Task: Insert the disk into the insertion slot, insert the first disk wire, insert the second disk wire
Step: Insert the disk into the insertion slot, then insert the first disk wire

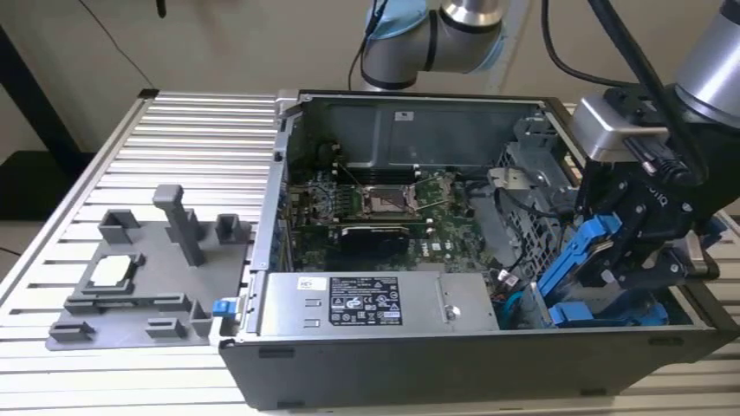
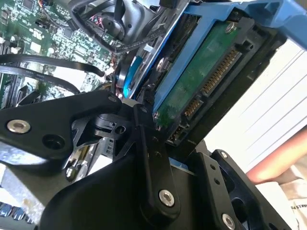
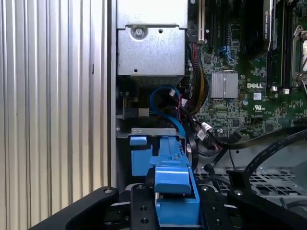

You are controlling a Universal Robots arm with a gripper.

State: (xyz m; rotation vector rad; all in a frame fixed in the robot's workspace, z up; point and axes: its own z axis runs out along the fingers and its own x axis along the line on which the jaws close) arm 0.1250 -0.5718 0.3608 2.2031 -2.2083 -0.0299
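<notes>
The insertion slot (image 3: 153, 131) is hard to make out: in the first wrist view only a grey sheet-metal lip shows beyond the blue carrier, and in the exterior view the gripper (image 1: 619, 269) and its load cover that corner of the computer case (image 1: 463, 373). Whether the disk's lower end touches the bay cannot be told. The disk (image 1: 574, 260) is partly hidden too. The exterior view shows little more than its blue frame, while the second wrist view shows its green circuit-board underside and a row of connector pins, with the far end cut off. The arm (image 1: 705, 52) comes in from the exterior view's right, cut off by the frame, with the wrist bent down over the case's front corner on that side. The black fingers (image 3: 141, 206) are clamped on the disk's carrier from both sides, holding it on a slant, lower end inside the case and upper end leaning toward the exterior view's right. Just beside it lie the grey power-supply box (image 1: 289, 312), a looping blue cable (image 3: 163, 103) and the motherboard (image 1: 382, 208). The case stands on a slatted metal table (image 1: 185, 139), with a grey fixture plate (image 1: 127, 286) near its other side.
</notes>
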